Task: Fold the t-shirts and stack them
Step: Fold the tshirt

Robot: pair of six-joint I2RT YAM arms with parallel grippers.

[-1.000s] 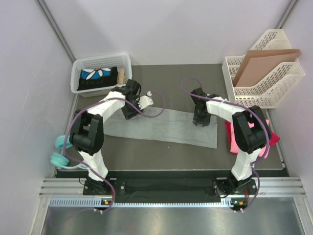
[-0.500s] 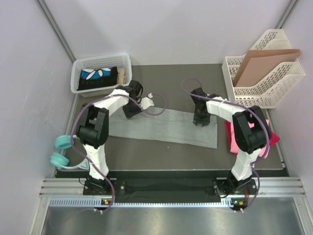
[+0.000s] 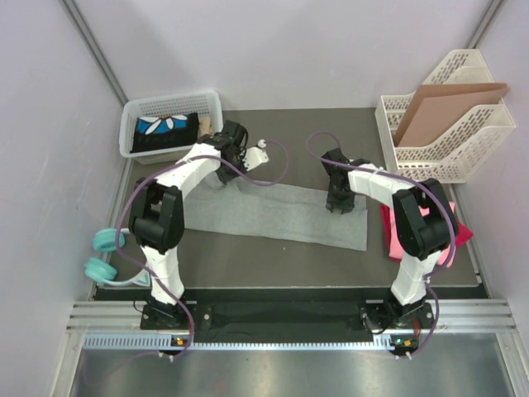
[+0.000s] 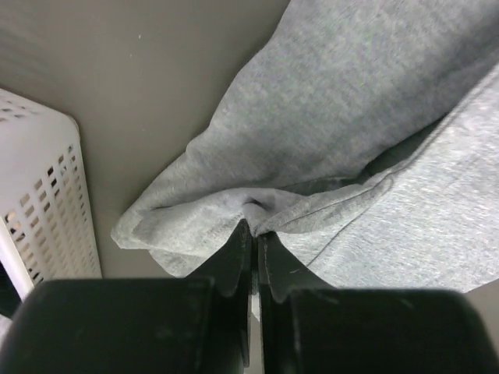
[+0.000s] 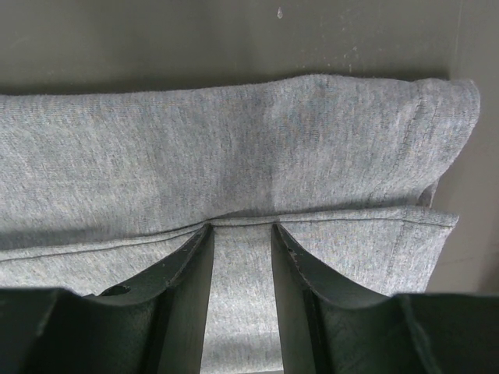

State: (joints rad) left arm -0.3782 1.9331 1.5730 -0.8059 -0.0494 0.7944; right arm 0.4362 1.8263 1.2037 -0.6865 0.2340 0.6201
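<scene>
The heather grey t-shirt lies folded into a long strip across the middle of the table. My left gripper is shut on a pinched fold at its far left corner, seen in the left wrist view with the grey cloth bunched beyond the tips. My right gripper is open and presses down on the strip's right part; in the right wrist view its fingertips rest at a folded edge of the grey shirt. The pink and magenta shirts lie at the right, partly hidden by the right arm.
A white basket holding dark flowered cloth stands at the back left, close to the left gripper, and shows in the left wrist view. White file trays with a brown cardboard sheet stand at the back right. Teal headphones lie at the left edge.
My left gripper has moved away from me toward the basket, drawing the grey shirt's left corner with it. The right arm has not moved.
</scene>
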